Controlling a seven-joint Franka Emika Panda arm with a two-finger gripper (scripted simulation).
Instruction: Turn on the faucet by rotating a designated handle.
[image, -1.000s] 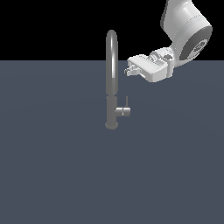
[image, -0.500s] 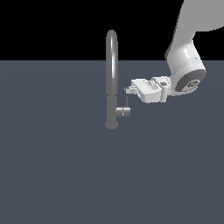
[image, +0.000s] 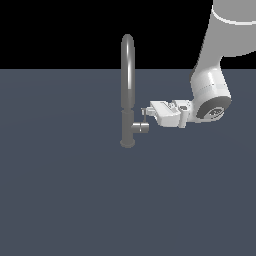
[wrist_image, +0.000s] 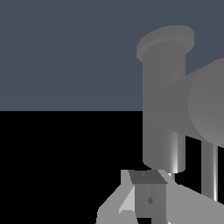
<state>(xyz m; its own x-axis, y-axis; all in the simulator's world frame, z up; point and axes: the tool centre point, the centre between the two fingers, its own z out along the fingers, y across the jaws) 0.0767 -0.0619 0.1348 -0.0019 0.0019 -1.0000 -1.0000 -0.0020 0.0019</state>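
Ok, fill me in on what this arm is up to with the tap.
A single robot arm has its pincer right up at the faucet, which stands upright on a flat grey surface. The fingertips sit at the thin lever rod of the small handle, low on the faucet body, on the exterior view's right. Whether they actually grip the rod cannot be told from either view. Nothing shows the handle turned yet.

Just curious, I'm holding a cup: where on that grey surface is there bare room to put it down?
Nearly everywhere: the grey surface lies bare all around the faucet. Only the patch beside its handle, on the exterior view's right, is crowded by the end effector.
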